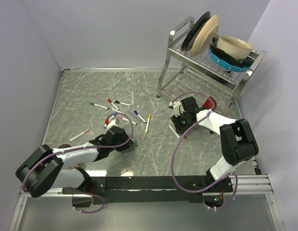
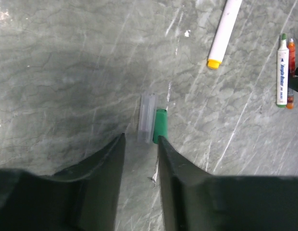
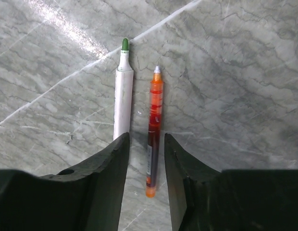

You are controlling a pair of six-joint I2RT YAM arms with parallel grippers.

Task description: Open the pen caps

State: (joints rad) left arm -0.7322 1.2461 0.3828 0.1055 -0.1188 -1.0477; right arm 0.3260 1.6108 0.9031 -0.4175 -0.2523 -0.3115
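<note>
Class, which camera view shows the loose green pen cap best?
The left wrist view: the green pen cap lies large and sharp beside a clear cap. The top external view shows it only as a tiny green speck. The right wrist view misses it.

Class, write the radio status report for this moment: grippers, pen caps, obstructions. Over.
Left gripper open, empty. Right gripper open, straddling orange pen. Green cap off, lying beside clear cap by left gripper. Nothing obstructing.

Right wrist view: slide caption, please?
Uncapped green marker and orange pen side by side on table; open right pincer straddles the pen.
</note>
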